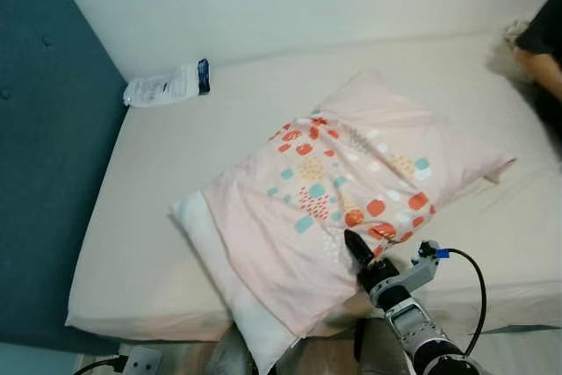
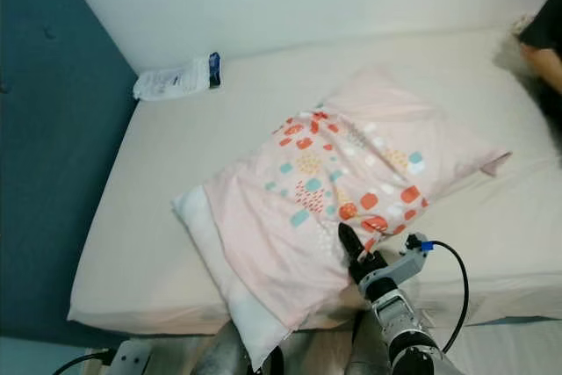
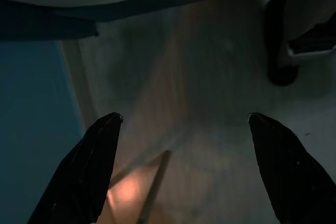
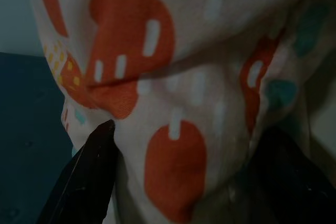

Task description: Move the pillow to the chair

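Observation:
The pink pillow (image 1: 351,191), printed with orange and teal patches, lies slantwise across the cream bed (image 1: 158,217), and its white near corner hangs over the front edge. My right gripper (image 1: 360,256) reaches up from below the bed's front edge to the pillow's near side, with one black finger lying on top of the fabric. In the right wrist view the pillow's cloth (image 4: 173,108) bulges between its spread fingers (image 4: 89,171), so it stands open around the fabric. My left gripper (image 3: 184,129) hangs open above the dim floor beside the bed.
A blue padded headboard (image 1: 44,173) runs along the bed's left side. A white packet (image 1: 167,85) lies at the bed's far left corner by the wall. A person's arm (image 1: 543,50) rests at the far right. Part of my left arm hangs above the floor.

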